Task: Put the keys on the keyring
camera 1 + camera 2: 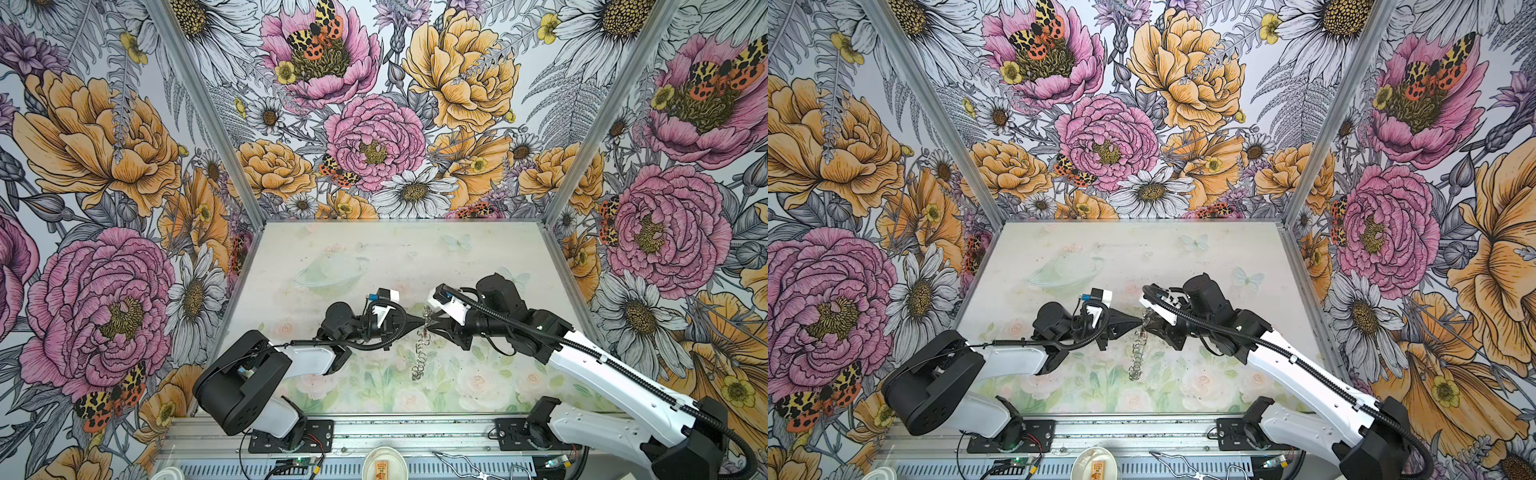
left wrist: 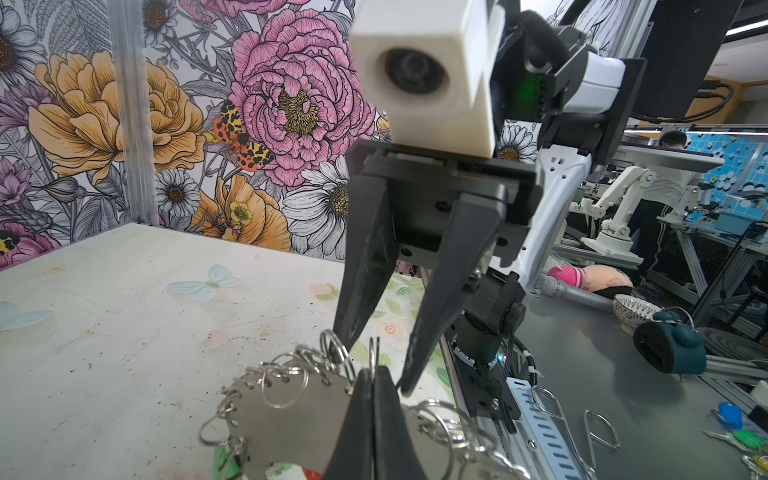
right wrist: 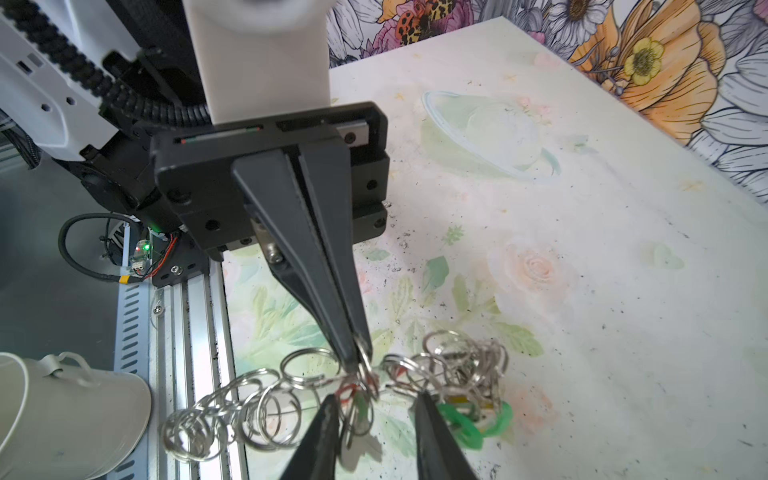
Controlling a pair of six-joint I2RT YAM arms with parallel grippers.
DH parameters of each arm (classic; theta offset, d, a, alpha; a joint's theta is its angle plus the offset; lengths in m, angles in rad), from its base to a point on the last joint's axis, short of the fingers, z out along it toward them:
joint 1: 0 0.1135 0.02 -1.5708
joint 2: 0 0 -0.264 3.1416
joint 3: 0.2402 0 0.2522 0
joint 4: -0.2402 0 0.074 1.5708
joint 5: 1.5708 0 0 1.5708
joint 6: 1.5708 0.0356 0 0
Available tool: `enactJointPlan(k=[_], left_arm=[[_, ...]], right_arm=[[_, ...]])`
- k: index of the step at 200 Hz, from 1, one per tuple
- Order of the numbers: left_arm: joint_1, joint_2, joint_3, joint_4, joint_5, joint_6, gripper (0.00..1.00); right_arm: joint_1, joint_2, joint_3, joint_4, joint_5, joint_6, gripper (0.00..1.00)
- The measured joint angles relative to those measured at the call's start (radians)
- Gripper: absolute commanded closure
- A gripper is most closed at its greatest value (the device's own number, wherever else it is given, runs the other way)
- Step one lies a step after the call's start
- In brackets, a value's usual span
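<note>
The keyring [image 1: 420,357] [image 1: 1136,361] hangs edge-on between both arms above the table, its lower split rings well above the mat. In the left wrist view its flat grey plate [image 2: 291,419] shows, fringed with silver split rings. My left gripper [image 2: 375,374] [image 1: 420,323] is shut on one split ring at the top edge. My right gripper [image 3: 374,397] [image 1: 432,325] faces it with its fingers [image 3: 320,436] apart. A key with a red and green head [image 3: 351,397] dangles loose between them. Green-headed keys [image 3: 461,424] hang on rings just beside the other finger.
Flowered walls enclose the table [image 1: 374,257] on three sides. An aluminium rail [image 3: 183,332] runs along the front edge. A white dish [image 1: 384,463] and bent wire loops [image 1: 461,463] lie beyond it. Loose blue and green keys [image 2: 735,428] rest on the metal bench outside.
</note>
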Motion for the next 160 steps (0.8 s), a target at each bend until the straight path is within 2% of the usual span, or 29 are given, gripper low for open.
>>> enactJointPlan(k=[60,160], left_arm=[[0.002,-0.018,-0.005,-0.01,0.007,0.0,1.0],[0.008,-0.02,-0.009,-0.014,0.032,-0.001,1.0]], right_arm=[[-0.018,-0.011,0.0,0.028,-0.031,-0.021,0.82],[-0.033,0.011,0.0,0.031,-0.121,-0.027,0.84]])
